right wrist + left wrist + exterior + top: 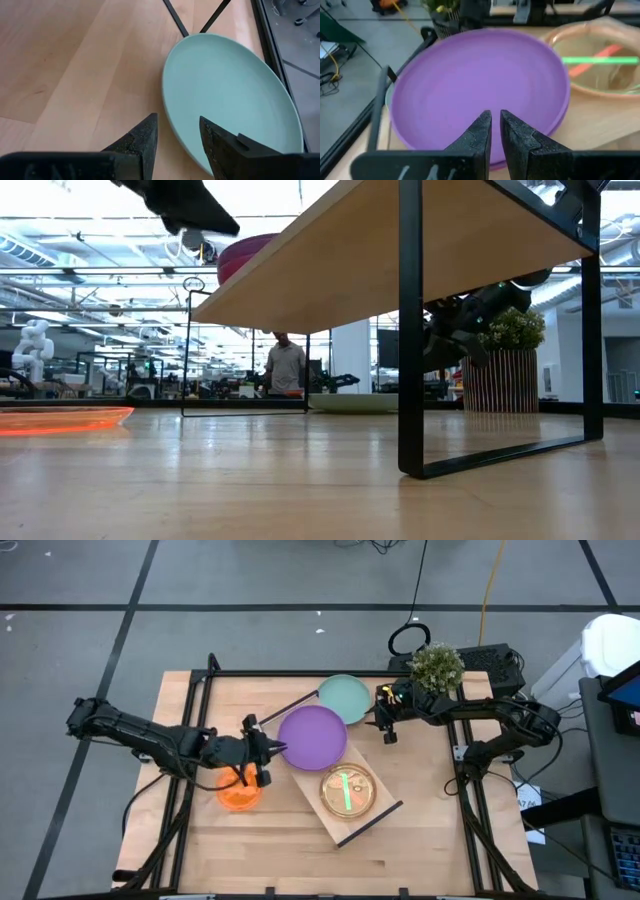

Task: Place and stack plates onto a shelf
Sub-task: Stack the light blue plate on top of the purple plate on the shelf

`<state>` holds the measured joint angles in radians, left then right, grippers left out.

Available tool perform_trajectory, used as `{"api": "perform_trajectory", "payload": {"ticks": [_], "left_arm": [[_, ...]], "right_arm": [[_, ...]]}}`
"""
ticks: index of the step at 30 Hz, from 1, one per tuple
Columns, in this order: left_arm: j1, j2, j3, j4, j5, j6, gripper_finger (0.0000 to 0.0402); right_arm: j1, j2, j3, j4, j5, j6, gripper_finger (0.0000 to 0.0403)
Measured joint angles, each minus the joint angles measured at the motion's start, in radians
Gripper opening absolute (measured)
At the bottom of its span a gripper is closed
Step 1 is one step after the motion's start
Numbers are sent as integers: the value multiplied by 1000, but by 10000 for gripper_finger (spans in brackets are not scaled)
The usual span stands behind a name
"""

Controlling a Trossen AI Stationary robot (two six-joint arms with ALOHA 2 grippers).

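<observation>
High view gives me the shelf [385,812] lying diagonally mid-table, with the purple plate [312,736] on its upper end and a translucent orange plate [348,791] with a green streak beside it on the board. My left gripper [268,749] sits at the purple plate's left rim, its fingers [479,135] nearly together with only a thin slit between them and holding nothing, above an orange plate [239,796] on the table. My right gripper [384,718] hovers beside the teal plate [345,696] that lies on the tabletop near the plant [436,666], fingers [141,138] parted and empty.
</observation>
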<state>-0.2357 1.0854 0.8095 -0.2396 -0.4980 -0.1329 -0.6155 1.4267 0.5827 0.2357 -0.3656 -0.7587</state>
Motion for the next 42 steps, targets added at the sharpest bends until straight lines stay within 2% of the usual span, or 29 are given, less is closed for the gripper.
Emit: {"api": "perform_trajectory", "payload": {"ticks": [10, 15, 18, 29, 37, 39, 42], "left_arm": [[-28, -112, 1, 11, -1, 0, 47], [-28, -113, 1, 9, -1, 0, 47], [-28, -106, 1, 6, -1, 1, 47], [-28, -106, 2, -17, 0, 5, 47], [-28, -106, 2, -25, 0, 18, 47], [-28, -106, 2, -26, 0, 18, 47], [-28, -106, 2, -28, 0, 18, 47]], "right_arm": [[-3, 89, 0, 67, 4, -13, 166], [-5, 128, 7, 101, 29, -15, 168], [-5, 152, 39, 59, 52, -12, 162], [-5, 250, 116, -28, 55, -12, 108], [-3, 274, 121, -25, 54, -23, 25], [-2, 269, 121, -22, 79, -35, 10], [11, 258, 120, -28, 118, -48, 9]]}}
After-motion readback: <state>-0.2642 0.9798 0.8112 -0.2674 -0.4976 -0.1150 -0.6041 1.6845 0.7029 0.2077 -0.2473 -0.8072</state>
